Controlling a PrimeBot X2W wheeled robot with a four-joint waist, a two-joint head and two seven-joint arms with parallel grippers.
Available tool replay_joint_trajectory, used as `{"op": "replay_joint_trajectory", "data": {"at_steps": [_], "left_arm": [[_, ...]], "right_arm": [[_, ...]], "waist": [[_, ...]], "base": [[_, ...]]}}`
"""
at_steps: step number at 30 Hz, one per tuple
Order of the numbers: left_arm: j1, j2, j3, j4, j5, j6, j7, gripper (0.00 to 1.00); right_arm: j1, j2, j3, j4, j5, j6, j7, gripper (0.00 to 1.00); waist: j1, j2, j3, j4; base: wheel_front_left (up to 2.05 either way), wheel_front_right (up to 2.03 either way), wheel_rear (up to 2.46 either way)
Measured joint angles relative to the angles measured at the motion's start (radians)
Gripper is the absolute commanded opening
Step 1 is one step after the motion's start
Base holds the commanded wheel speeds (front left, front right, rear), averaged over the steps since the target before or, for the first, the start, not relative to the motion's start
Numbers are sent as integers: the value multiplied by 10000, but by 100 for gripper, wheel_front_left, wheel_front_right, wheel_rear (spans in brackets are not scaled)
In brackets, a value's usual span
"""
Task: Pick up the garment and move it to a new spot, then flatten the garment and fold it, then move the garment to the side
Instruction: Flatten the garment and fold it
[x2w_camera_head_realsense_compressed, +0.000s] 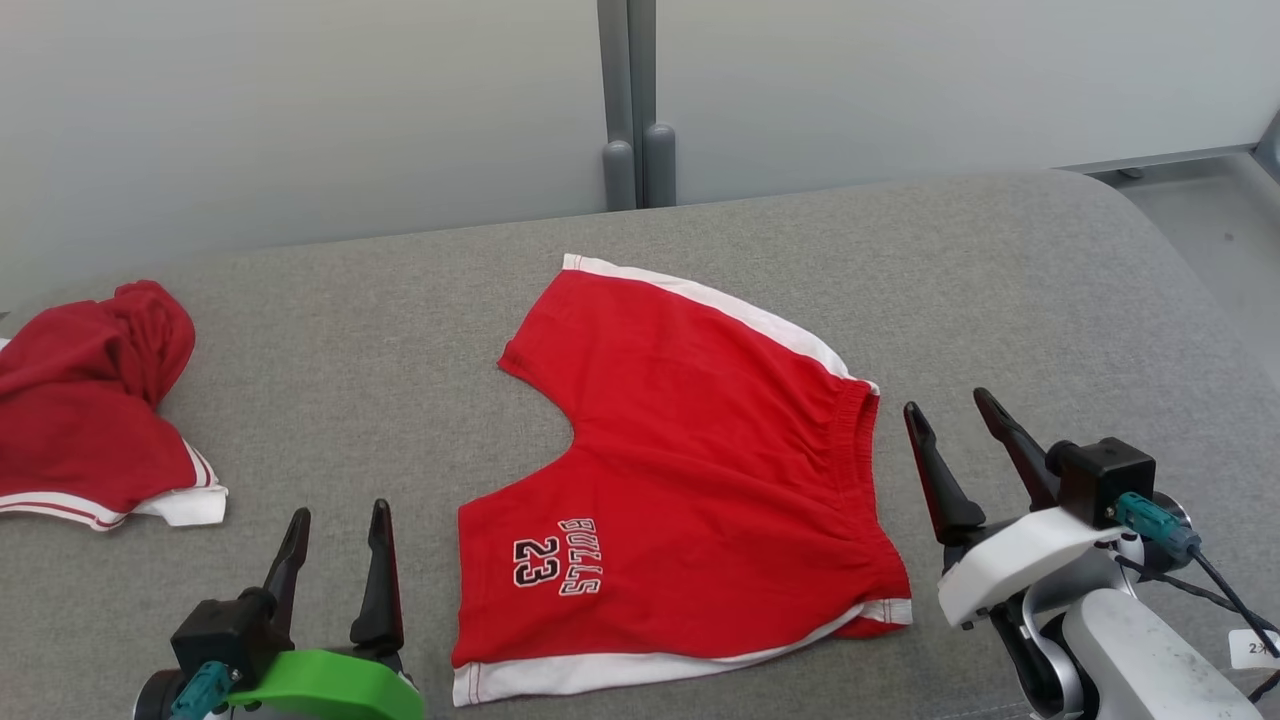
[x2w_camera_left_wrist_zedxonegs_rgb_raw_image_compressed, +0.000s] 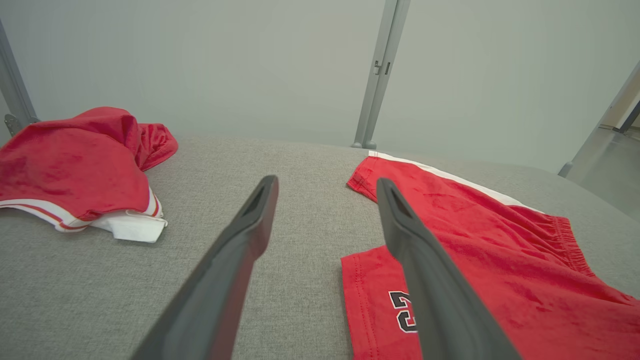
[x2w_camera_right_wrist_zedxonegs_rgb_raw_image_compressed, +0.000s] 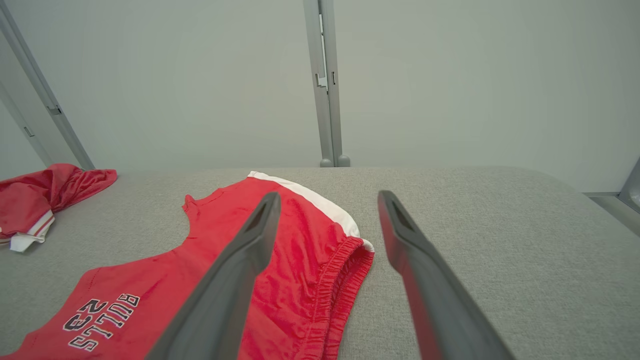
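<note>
red Bulls shorts (x2w_camera_head_realsense_compressed: 690, 450) flat, centred on worktop (x2w_camera_head_realsense_compressed: 350, 330), waistband at 3 o'clock | left end effector (x2w_camera_head_realsense_compressed: 340, 510) 7 o'clock, right end effector (x2w_camera_head_realsense_compressed: 948, 402) 4 o'clock, both wide, empty | I'd pinch the near corners together, then fold evenly.

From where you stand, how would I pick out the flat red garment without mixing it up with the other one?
Start with the wide grey padded surface. Near its middle lie the red shorts, spread flat, white-trimmed, with the elastic waistband to the right. Unlike the crumpled red garment at the far left, they carry "BULLS 23" on one leg.
</note>
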Motion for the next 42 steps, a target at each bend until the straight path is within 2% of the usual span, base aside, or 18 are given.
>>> {"op": "replay_joint_trajectory", "data": {"at_steps": [17, 20, 21, 23, 28, 31, 38, 42], "left_arm": [[376, -163, 115, -23, 205, 79, 0, 100], [558, -161, -123, 288, 205, 71, -6, 100], [774, -150, -378, 539, 205, -33, 146, 100], [977, -92, -627, 742, 209, -186, 336, 100], [1275, 113, -1028, 1126, 207, -591, 738, 100], [1379, 194, -1244, 1340, 217, -784, 926, 100], [1313, 234, -1446, 1833, 267, -1160, 1122, 100], [1135, 240, -1452, 2138, 290, -1160, 1179, 100]], "right_arm": [[321, 92, -261, -21, -408, 17, -2, 100], [592, 15, 73, 205, -410, 313, -10, 100], [791, -155, 387, 443, -449, 568, -10, 100], [954, -412, 608, 633, -548, 767, -8, 100], [1103, -905, 779, 886, -617, 1118, 23, 100], [1220, -993, 907, 995, -637, 1346, 63, 100], [1228, -997, 1003, 1057, -675, 1599, 63, 100], [1190, -922, 1106, 1057, -677, 1689, 63, 100]], "waist": [[0, 0, -62, 45], [0, 0, -68, 46], [0, 0, -69, 50], [0, 0, -65, 55], [0, 0, -47, 56], [0, 0, -24, 39], [0, 0, 52, -34], [0, 0, 140, -125]], "base": [[0, 0, 0], [0, 0, 0], [0, 0, 0], [0, 0, 0], [0, 0, 0], [0, 0, 0], [0, 0, 0], [0, 0, 0]]}}
